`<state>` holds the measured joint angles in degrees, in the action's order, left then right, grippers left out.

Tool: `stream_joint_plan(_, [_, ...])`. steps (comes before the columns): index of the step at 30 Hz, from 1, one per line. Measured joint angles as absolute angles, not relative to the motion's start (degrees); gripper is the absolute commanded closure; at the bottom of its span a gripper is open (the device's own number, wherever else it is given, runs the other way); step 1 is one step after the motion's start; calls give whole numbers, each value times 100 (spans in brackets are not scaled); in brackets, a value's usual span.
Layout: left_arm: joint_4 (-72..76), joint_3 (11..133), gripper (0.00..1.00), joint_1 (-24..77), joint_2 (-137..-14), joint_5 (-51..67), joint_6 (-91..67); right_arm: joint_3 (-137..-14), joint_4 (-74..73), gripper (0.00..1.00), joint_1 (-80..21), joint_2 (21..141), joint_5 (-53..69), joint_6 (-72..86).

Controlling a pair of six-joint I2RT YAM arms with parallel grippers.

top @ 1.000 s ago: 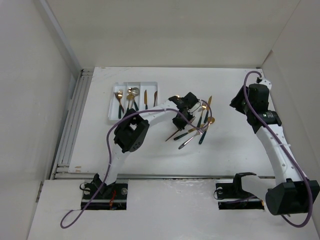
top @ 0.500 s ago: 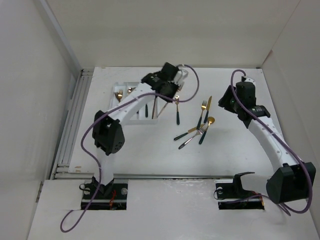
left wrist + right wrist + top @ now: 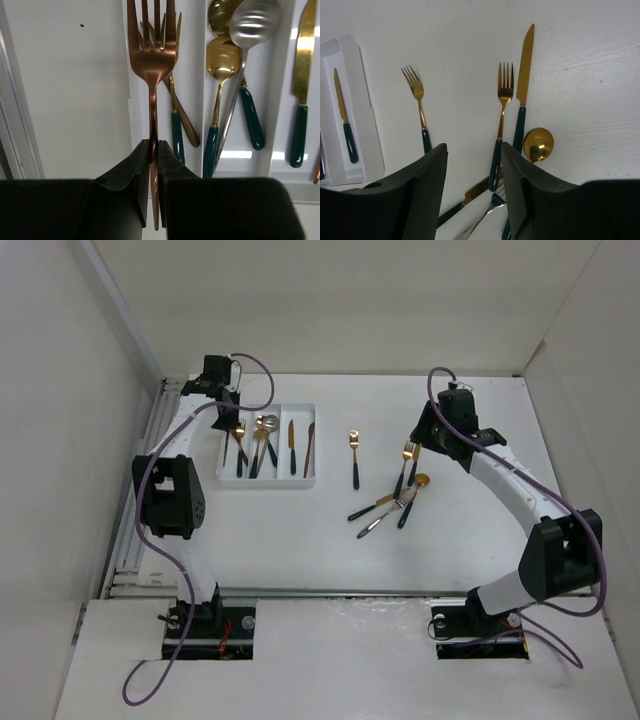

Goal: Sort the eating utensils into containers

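The left end effector (image 3: 152,150) pinches a copper fork (image 3: 151,55) by the middle of its handle. The fork's long axis runs along the leftmost compartment (image 3: 190,60) of the white tray (image 3: 260,175), just beneath it at the desk's (image 3: 450,540) upper left. The right end effector (image 3: 472,155) hangs half-open and empty over loose forks (image 3: 504,95).

Bare worktop (image 3: 330,525) lies open between the tray (image 3: 270,484) and a lone fork (image 3: 354,455). Right of that fork, crossed utensils (image 3: 400,502) crowd together. A wall (image 3: 80,440) stands close beside the tray's left.
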<state>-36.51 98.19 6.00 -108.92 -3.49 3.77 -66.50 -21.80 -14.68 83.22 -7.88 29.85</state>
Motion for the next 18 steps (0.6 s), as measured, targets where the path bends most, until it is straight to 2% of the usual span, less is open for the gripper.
stream_joint_plan(12, [-3175,9725,100,401,-11917,-217,272,-7048,-2215,47,-1509,8750,-775,3028])
stream_joint_plan(14, [-3148,9712,93,368,-11998,-178,263,-7054,-2239,45,-1509,8750,-788,3033])
stream_joint_plan(16, [-3142,9708,79,340,-12044,-134,266,-7057,-2279,35,-1509,8750,-856,3055])
stream_joint_plan(17, [-3140,9708,65,336,-12053,-106,266,-7061,-2309,35,-1509,8750,-895,3063])
stream_joint_plan(18, [-3129,9708,60,336,-12053,-89,263,-7074,-2366,35,-1509,8766,-947,3065])
